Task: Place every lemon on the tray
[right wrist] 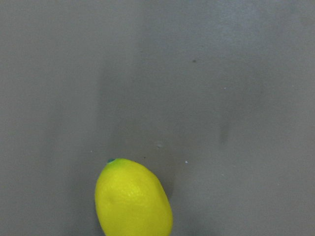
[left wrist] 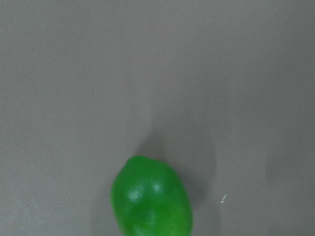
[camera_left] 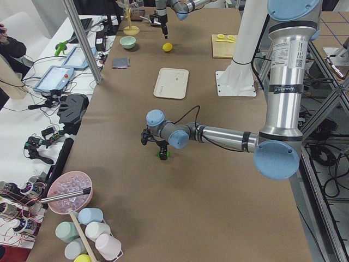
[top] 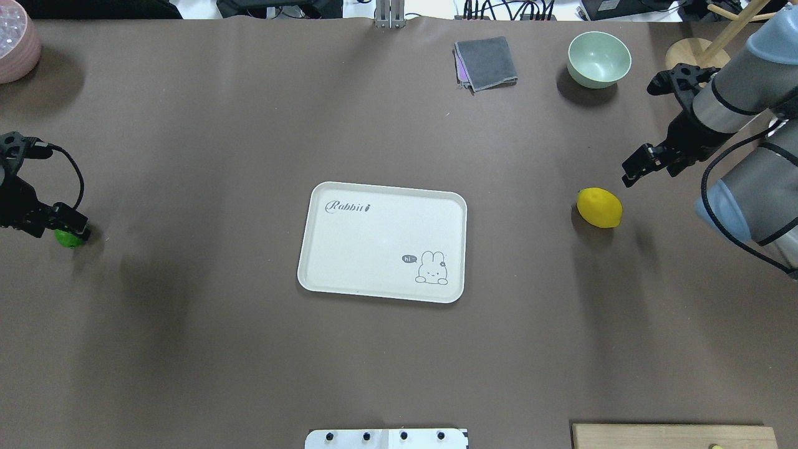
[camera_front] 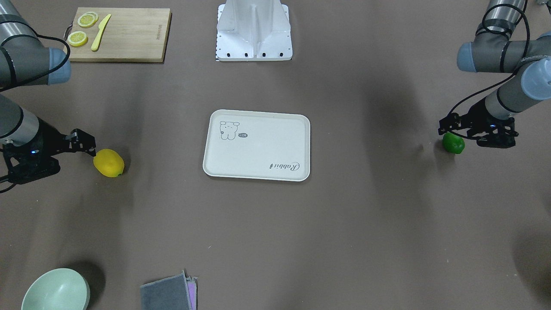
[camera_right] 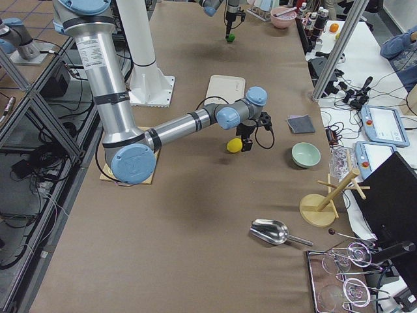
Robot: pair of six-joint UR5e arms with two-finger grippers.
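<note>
The cream-white tray (camera_front: 258, 170) (top: 324, 274) lies empty at the table's middle. The green lemon (camera_front: 454, 144) (top: 68, 239) (left wrist: 151, 196) lies on the table far to my left. My left gripper (camera_front: 448, 124) (top: 70, 226) hangs right over it and looks open; I cannot tell whether it touches the lemon. The yellow lemon (camera_front: 109, 162) (top: 599, 207) (right wrist: 134, 199) lies on the table to my right. My right gripper (camera_front: 86, 143) (top: 634, 167) hovers just beside and above it and looks open and empty. Neither wrist view shows fingers.
A wooden cutting board (camera_front: 133, 38) with lemon slices and a yellow knife sits near my base on the right. A pale green bowl (top: 598, 59) and a folded grey cloth (top: 486, 62) lie at the far edge. A pink bowl (top: 15, 43) stands at the far left corner.
</note>
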